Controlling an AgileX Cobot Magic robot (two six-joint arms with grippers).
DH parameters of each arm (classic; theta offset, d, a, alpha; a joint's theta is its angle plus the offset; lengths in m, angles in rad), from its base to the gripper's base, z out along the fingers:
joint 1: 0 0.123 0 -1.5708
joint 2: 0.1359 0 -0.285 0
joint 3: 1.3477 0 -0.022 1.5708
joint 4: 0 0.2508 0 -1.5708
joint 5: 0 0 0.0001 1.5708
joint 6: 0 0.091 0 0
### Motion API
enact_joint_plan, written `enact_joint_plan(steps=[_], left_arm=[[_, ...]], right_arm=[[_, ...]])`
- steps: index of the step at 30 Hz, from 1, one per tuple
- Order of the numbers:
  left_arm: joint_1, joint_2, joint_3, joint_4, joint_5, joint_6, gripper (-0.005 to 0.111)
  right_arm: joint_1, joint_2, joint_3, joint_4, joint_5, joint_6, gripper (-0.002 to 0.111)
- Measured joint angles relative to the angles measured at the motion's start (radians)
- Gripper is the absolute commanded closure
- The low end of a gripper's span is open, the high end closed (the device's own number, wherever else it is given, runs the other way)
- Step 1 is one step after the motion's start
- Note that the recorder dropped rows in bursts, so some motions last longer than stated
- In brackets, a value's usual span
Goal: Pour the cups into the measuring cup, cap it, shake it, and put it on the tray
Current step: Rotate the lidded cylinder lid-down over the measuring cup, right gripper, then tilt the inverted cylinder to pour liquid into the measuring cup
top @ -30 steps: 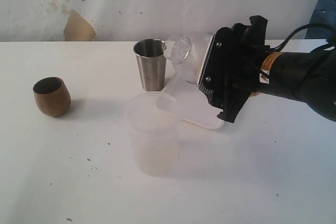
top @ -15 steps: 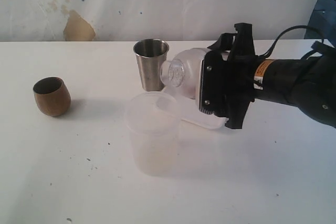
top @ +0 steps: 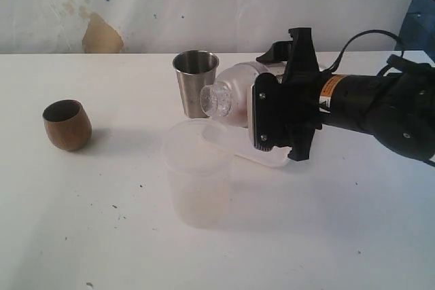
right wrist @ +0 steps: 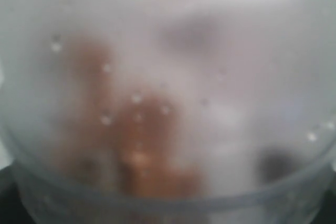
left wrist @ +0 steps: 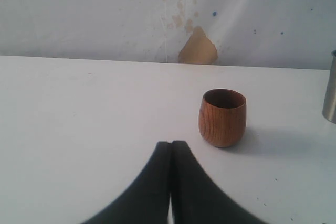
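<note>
The clear measuring cup (top: 230,94) is clamped between the jaws of the right gripper (top: 266,103) and is held on its side above the table (top: 340,236), with its narrow end turned left. In the right wrist view almost everything is filled by the cup's see-through wall (right wrist: 168,98), where small droplets are seen and a blurred brown shape shows through. Whether the cup is capped cannot be told.

Below the gripper, part of the white tray (top: 270,159) is seen lying flat on the table. Just left of the cup's narrow end the steel tumbler (top: 196,83) stands upright. The two overlap in the exterior view, and contact between them cannot be judged. Nearer than both, a frosted plastic cup (top: 197,171) stands upright with its mouth open.

The jaws of the left gripper (left wrist: 170,182) are pressed together with nothing between them, well over bare table. The wooden cup (left wrist: 222,117) stands upright a little beyond them, well to the left of the other vessels. A brown patch (top: 102,35) is seen on the wall (top: 272,5) at the far edge.
</note>
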Motion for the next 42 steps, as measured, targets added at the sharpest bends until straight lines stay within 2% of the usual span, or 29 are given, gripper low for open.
enact_joint_plan(steps=[18, 42], left_arm=[[0.0, 0.0, 0.0, 0.0, 0.0, 0.0, 0.107], [0.0, 0.0, 0.0, 0.0, 0.0, 0.0, 0.107]], right_arm=[[0.0, 0.016, -0.052, -0.002, 0.0, -0.225, 0.108], [0.0, 0.04, -0.057, -0.004, -0.04, -0.353, 0.108]])
